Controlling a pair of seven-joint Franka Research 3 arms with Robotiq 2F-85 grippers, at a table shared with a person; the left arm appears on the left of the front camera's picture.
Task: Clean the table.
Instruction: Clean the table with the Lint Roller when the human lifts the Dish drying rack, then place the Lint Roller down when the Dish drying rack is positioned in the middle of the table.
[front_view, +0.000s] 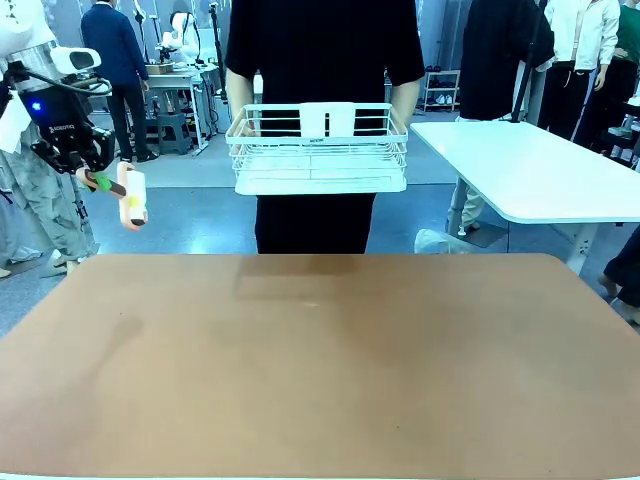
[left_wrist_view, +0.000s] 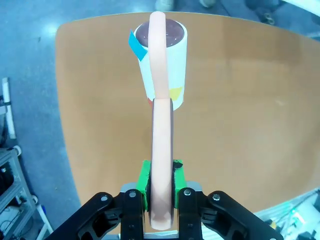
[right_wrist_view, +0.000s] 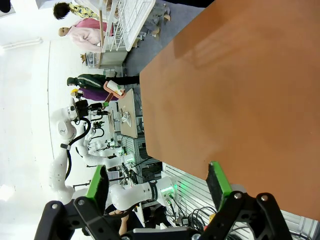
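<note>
Worktop (front_view: 320, 370): reddish-brown, matte, rounded corners; near edge cut off by the front view's frame.
Wire basket (front_view: 318, 150): white, held by a person (front_view: 320, 40) above the far edge; contents hard to make out.
Lint roller (left_wrist_view: 162, 65): peach handle, white roll, raised off the worktop near its far left corner.
Left gripper (left_wrist_view: 161, 182): clamped on the roller's handle, roll pointing away.
Right gripper (right_wrist_view: 157, 181): fingers apart, holding nothing, worktop ahead of it.

The tabletop (front_view: 320, 370) beyond the fingers is smooth, matt terracotta. The black left fingers (left_wrist_view: 131, 212) have matt, rubbery-looking green pads (left_wrist_view: 144, 181). Between them is a lint roller (left_wrist_view: 175, 70) with a smooth peach plastic handle (left_wrist_view: 161, 150) and a white paper roll. Farther off is a white-coated wire basket (front_view: 318, 160).
</note>
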